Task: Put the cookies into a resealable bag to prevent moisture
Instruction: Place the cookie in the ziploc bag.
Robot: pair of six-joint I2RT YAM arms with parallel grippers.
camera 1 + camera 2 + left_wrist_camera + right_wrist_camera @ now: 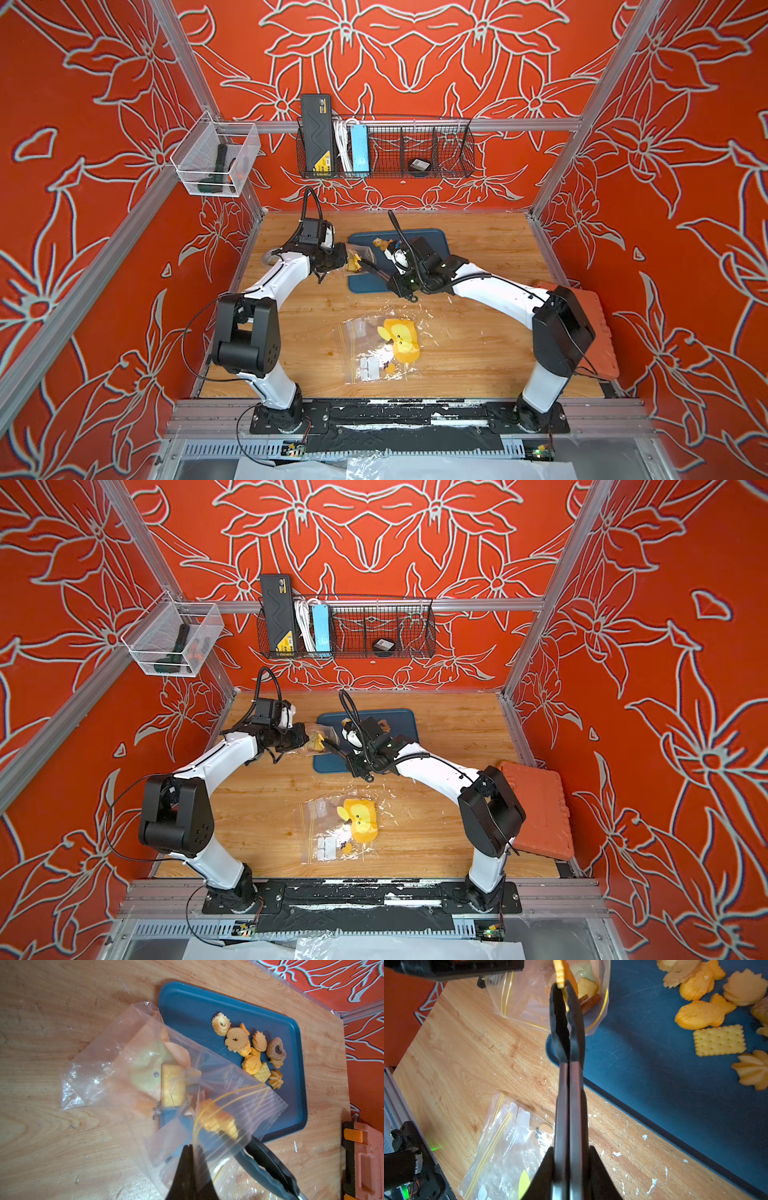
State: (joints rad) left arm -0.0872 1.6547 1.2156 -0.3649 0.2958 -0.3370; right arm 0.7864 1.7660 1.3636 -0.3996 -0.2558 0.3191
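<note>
Left tool (189, 1153): clenched on the resealable bag (128, 1059) at its rim.
Right tool (571, 1148): grasping tongs (566, 1084) that pinch one cookie (561, 972) at the bag's mouth.
Cookies (236, 1040): some inside the bag, the rest on the blue tray (187, 1007) beside the right tool.
Surface (478, 332): scuffed wood, with spare bags (508, 1153) behind both tools.
Room: red floral walls (415, 62).

Orange cookies (252, 1064), dark blue tray (187, 1012)
</note>
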